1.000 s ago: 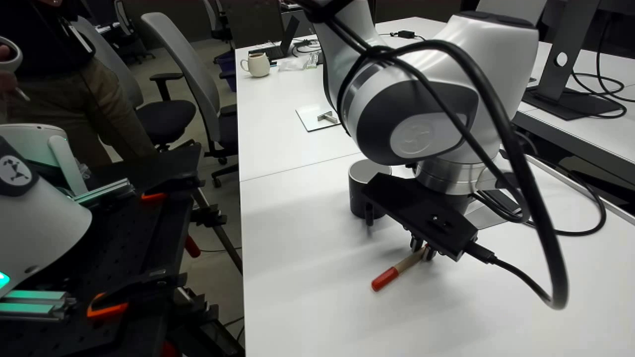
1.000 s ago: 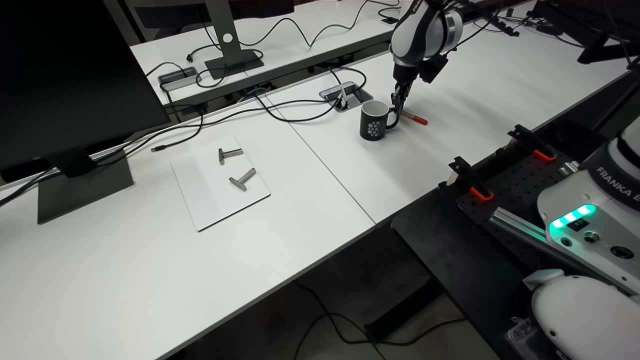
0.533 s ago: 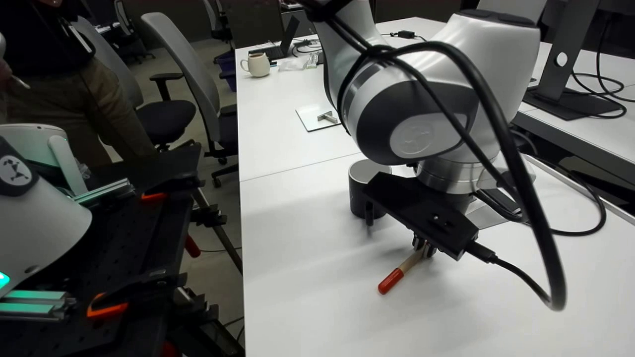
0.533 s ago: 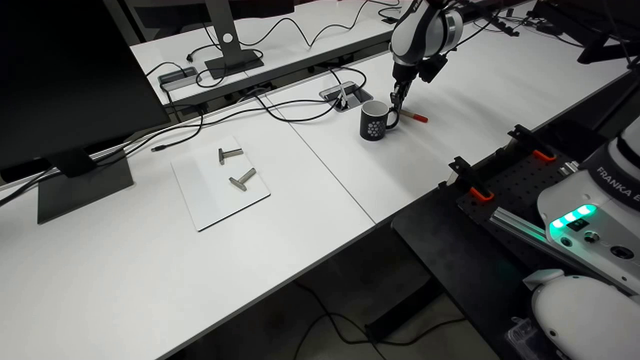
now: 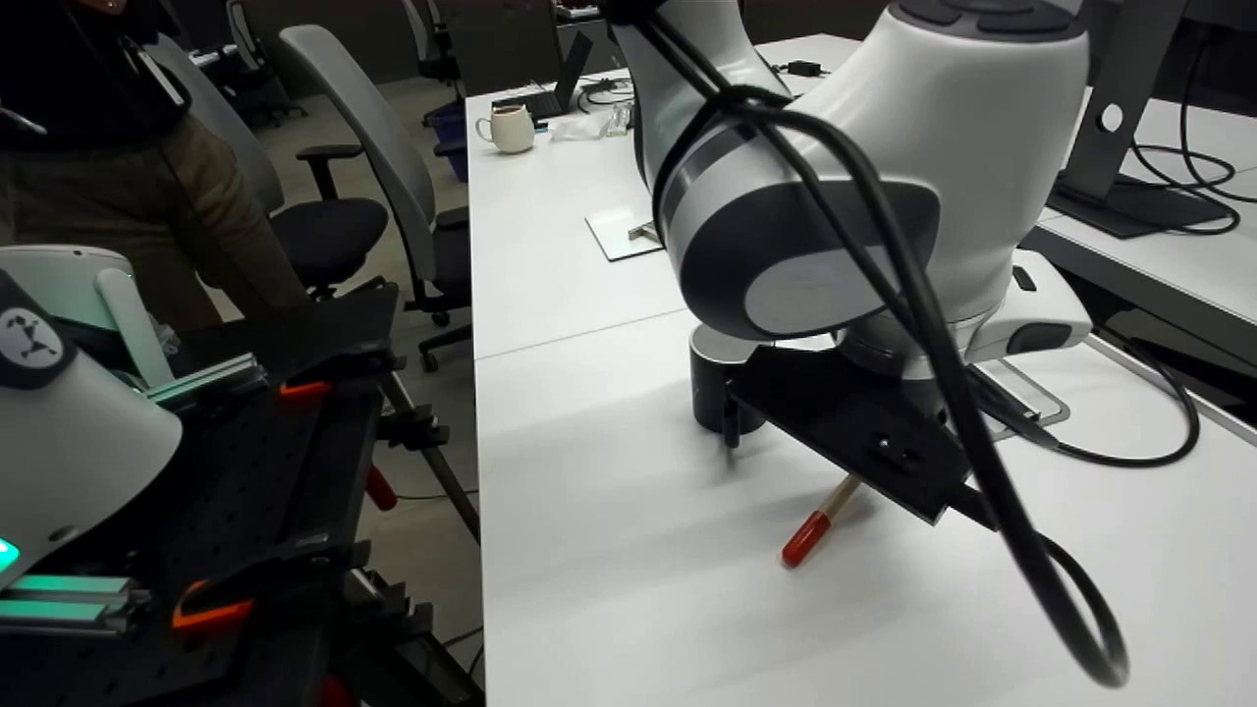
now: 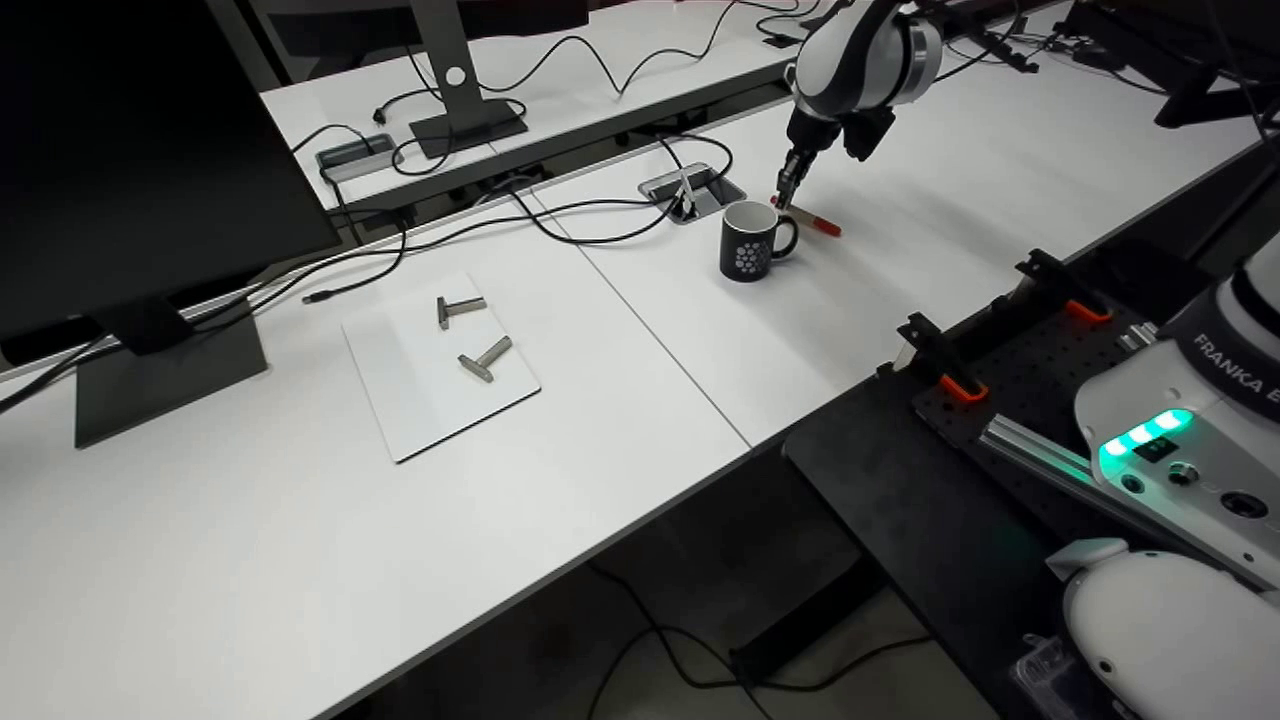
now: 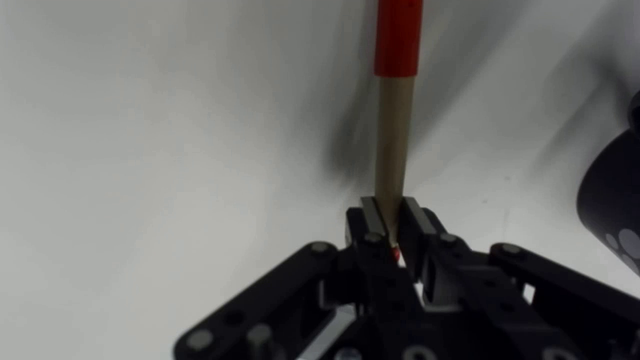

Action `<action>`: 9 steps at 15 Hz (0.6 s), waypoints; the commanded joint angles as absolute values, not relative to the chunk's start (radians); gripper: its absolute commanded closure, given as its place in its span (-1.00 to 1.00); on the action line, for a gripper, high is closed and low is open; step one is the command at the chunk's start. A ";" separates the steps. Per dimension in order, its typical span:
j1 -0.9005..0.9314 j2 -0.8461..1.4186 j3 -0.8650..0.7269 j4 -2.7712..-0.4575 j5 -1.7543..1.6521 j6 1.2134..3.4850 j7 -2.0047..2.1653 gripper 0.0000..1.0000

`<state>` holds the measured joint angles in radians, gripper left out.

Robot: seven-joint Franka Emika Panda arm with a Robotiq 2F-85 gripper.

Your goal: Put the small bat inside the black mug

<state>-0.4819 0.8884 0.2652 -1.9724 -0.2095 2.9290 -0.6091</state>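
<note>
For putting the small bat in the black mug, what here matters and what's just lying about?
For the job:
small bat, gripped by the end effector
black mug

Lying about:
white board with two T-shaped pieces
cream mug
laptop

Remotely, I note: bat, red ends, tan middle; mug, black with pale dots, white inside; table, white.

The wrist view is cropping bat and mug; in an exterior view, the camera is hiding the bat's thin end.
</note>
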 commanded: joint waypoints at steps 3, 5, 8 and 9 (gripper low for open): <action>-0.651 0.864 0.423 -2.075 -0.207 3.026 -0.778 0.93; -0.691 0.855 0.462 -2.103 -0.213 3.043 -0.811 0.93; -0.770 0.854 0.536 -2.144 -0.226 3.068 -0.867 0.93; -0.798 0.858 0.560 -2.153 -0.231 3.074 -0.887 0.93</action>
<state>-0.7112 0.8817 0.4881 -2.0869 -0.2164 3.0415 -0.8208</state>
